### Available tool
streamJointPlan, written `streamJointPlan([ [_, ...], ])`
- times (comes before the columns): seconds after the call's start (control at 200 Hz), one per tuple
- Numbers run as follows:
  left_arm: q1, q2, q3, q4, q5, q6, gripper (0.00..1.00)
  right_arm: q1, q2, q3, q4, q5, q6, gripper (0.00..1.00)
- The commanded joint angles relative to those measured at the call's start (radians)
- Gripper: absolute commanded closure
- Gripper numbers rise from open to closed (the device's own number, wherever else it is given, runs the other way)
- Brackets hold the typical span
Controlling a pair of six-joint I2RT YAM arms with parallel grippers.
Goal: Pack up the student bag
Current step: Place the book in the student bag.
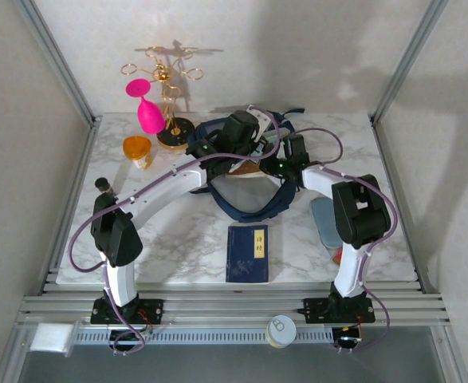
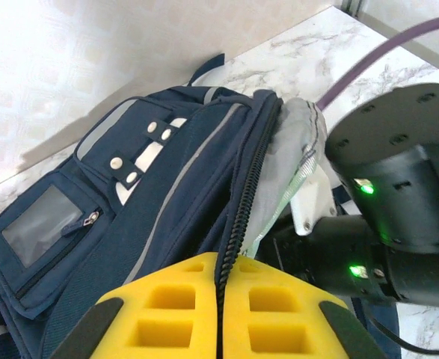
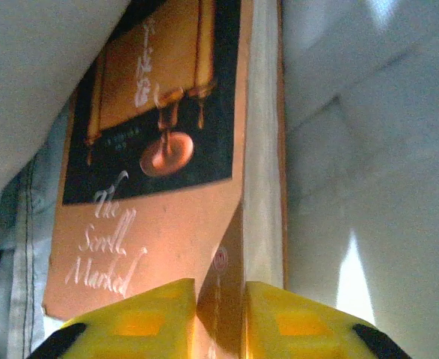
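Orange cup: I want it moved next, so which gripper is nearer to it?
Left. The left gripper pinches the bag's zipper edge, right of the cup; the right gripper, partly open around an orange book at the bag, is farther right.

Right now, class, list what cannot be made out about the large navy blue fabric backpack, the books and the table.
Top view: inside the large navy blue fabric backpack, under both arms.
Right wrist view: lower cover of the orange paperback book, behind the right gripper partly open around it.
Top view: yellow label on the flat navy blue book, too small to read.
Top view: small red object, mostly behind the right arm.
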Motion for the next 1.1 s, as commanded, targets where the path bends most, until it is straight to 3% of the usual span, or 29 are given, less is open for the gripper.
streamJointPlan([
  [0.0, 0.0, -0.06, 0.02, 0.099, -0.026, -0.003, 1.0, 0.009, -0.133, -0.082, 0.002, 0.071, -0.019, 0.7],
  [0.07, 0.0, -0.061, 0.015, 0.1, -0.025, -0.005, 1.0, 0.009, -0.17, -0.128, -0.017, 0.066, -0.005, 0.68],
  [0.265, 0.0, -0.071, 0.003, 0.106, -0.041, -0.023, 1.0, 0.049, -0.165, -0.191, 0.029, 0.01, 0.042, 0.79],
  [0.516, 0.0, -0.056, 0.021, 0.094, -0.023, -0.052, 1.0, 0.067, 0.004, -0.05, 0.113, 0.03, 0.084, 0.94],
  [0.691, -0.001, -0.054, 0.021, 0.096, -0.04, -0.055, 1.0, 0.071, 0.038, -0.013, 0.184, 0.024, 0.108, 0.96],
  [0.941, 0.0, -0.056, -0.041, 0.099, -0.018, -0.073, 0.97, 0.071, -0.197, -0.218, 0.125, -0.016, 0.045, 0.89],
  [1.096, -0.002, -0.057, -0.115, 0.102, 0.017, -0.156, 0.93, 0.064, -0.425, -0.306, -0.073, 0.044, 0.002, 0.8],
])
